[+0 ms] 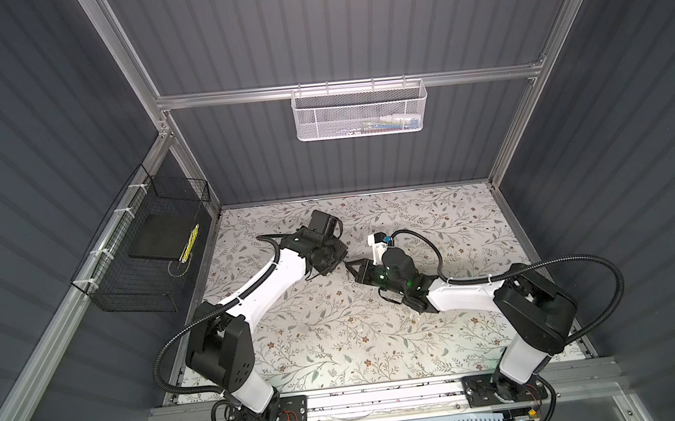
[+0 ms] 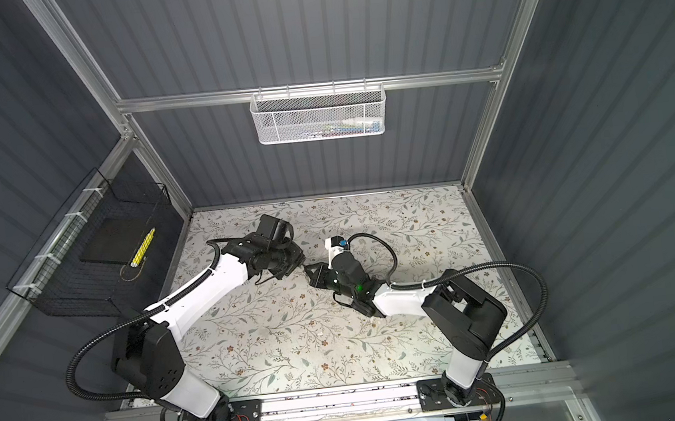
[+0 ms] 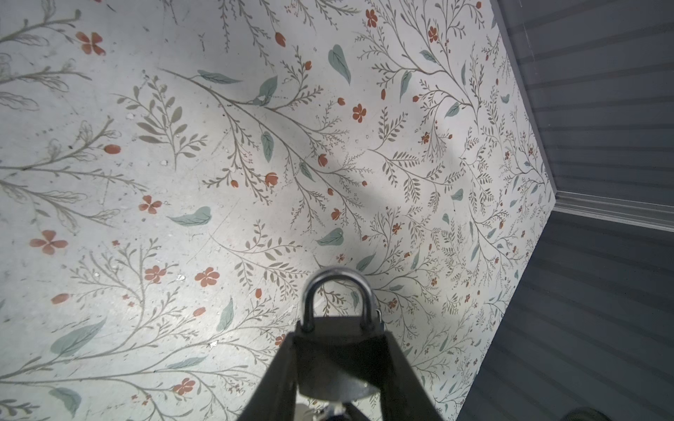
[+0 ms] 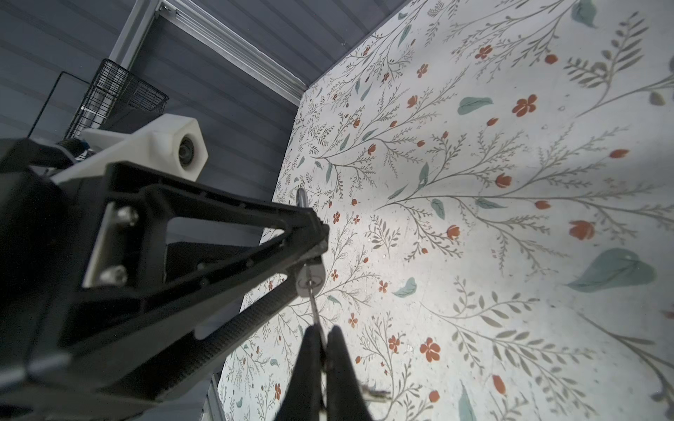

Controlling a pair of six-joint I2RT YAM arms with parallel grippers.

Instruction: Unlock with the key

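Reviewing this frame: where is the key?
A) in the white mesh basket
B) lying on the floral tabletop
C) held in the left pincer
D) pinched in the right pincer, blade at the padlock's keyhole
D: the right wrist view shows the right pincer shut on the key, its blade meeting the keyhole of the padlock that the left pincer holds.

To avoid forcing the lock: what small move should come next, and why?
Probably push the key straight deeper into the padlock before turning: its tip is at the keyhole, most of the blade shows outside, the shackle is closed, and the left tool grips the padlock.
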